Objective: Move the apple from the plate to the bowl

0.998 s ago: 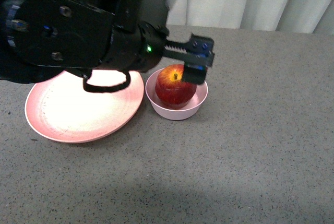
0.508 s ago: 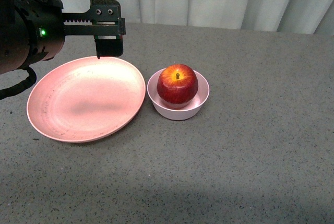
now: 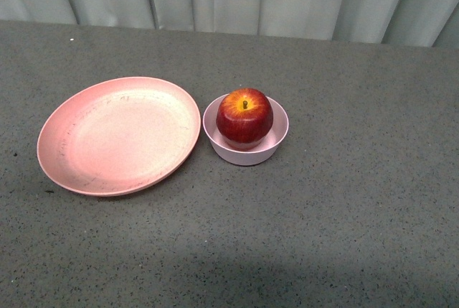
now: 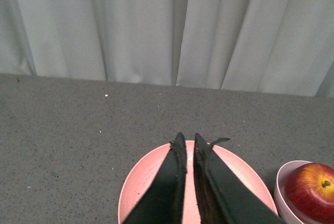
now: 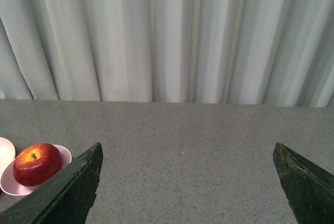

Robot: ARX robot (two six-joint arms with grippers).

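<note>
You will find the apple [image 3: 244,115] seated in the bowl [image 3: 280,143], stem up, with the yellow-orange patch facing the front camera; about half of it stands above the rim. The plate [image 3: 86,171] lies just beside the bowl on the robot's left, close to touching, and carries nothing. By that evidence the transfer reads as complete, and any coming move is, in my judgement, only a matter of keeping clear. Neither arm appears in the front view. In the left wrist view the left gripper [image 4: 186,141] shows 2 dark fingers drawn almost together, only a thin slit between them, and nothing held; it is drawn back and raised, short of the plate [image 4: 235,166], and the apple [image 4: 314,184] in its bowl [image 4: 284,187] lies off to the side, toward the robot's right of that gripper. In the right wrist view the right gripper [image 5: 188,153] has its 2 fingers spread wide, near the opposite edges of the picture, holding nothing; the apple [image 5: 37,163] and bowl [image 5: 10,182] lie well apart from it, off toward the robot's left. Note that the left arm is the nearer of the 2 to the bowl. The apple is round, so no long axis governs an approach. The table [image 3: 344,236] is grey, speckled and flat.
</note>
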